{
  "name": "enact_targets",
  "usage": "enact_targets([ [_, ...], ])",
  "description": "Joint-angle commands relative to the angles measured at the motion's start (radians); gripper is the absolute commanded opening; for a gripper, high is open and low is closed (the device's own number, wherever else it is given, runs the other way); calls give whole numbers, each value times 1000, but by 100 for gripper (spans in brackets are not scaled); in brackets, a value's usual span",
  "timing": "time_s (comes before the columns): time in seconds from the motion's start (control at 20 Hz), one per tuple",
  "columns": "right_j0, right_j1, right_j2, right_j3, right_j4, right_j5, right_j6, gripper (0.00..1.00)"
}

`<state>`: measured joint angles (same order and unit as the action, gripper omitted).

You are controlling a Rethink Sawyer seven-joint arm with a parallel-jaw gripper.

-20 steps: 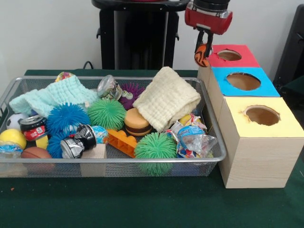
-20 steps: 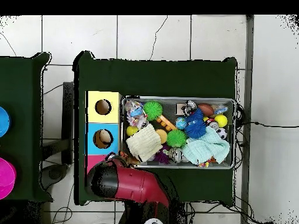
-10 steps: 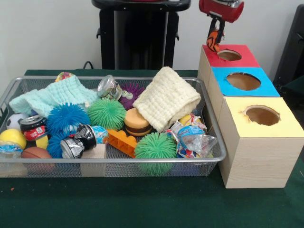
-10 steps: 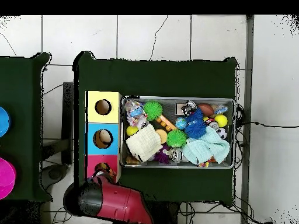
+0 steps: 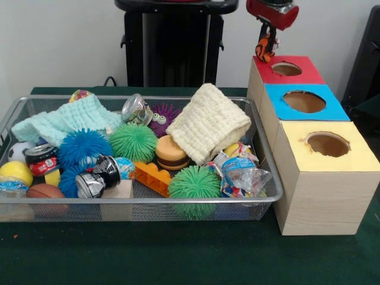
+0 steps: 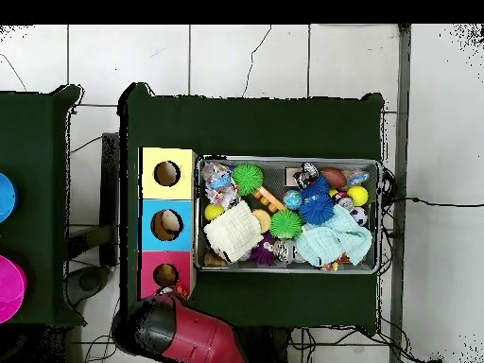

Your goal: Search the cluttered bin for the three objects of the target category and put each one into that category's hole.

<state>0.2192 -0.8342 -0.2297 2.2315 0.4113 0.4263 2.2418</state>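
In the front view my gripper is shut on an orange, black-striped tiger toy. It hangs just above the far left edge of the red-topped box, left of its round hole. The overhead view shows that hole, with my red arm just beyond it hiding the gripper. The wire-mesh bin sits left of the boxes and also shows in the overhead view. I cannot make out a yellow duck in it.
The blue-topped box and the yellow-topped box stand in a row nearer the camera. The bin holds a cream cloth, a mint cloth, green puff balls, a blue one, crushed cans and a burger toy.
The gripper has carried the tiger away from the camera and slightly right, from above the bin's corner to the red box's far edge. In the last half second it shifted slightly left.
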Motion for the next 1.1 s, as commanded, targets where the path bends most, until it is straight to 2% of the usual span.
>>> enact_targets([
  [0.05, -58, 73, 139, 74, 107, -95, 211, 0],
  [0.15, -32, 77, 139, 55, 121, -78, 231, 0],
  [0.3, 33, 50, 88, 4, 118, 11, 276, 0],
  [0.5, 81, 48, 44, -69, 99, 87, 299, 0],
  [0.8, 120, 31, -16, -157, 69, 237, 351, 0],
  [0.95, 140, 32, -30, -182, 65, 265, 359, 0],
  [1.1, 130, 50, -33, -194, 67, 258, 332, 0],
])
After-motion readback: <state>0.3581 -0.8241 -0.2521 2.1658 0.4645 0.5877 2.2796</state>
